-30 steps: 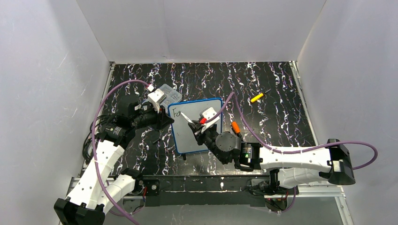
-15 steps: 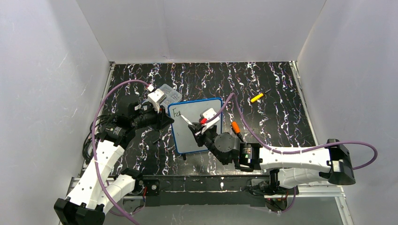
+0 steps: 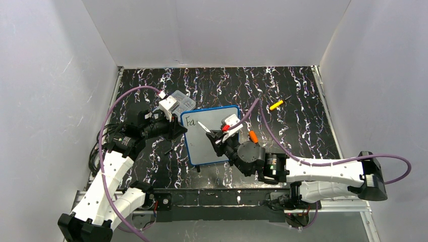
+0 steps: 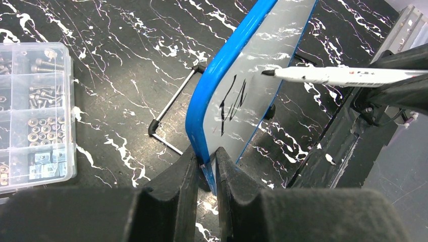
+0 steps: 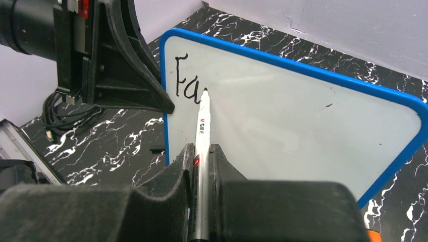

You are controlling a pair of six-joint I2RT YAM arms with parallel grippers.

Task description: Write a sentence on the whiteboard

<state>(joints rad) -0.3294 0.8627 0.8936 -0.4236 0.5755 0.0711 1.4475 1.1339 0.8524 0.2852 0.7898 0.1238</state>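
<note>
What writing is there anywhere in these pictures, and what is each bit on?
"Fa": black handwriting in one corner of the whiteboard, just by the marker's tip.
Small red and black print on the barrel of the marker: too blurred to read.
Nothing else in view carries readable text.

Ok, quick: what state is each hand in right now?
Left hand: closed, gripping the whiteboard by its blue edge.
Right hand: closed, holding a marker.
</note>
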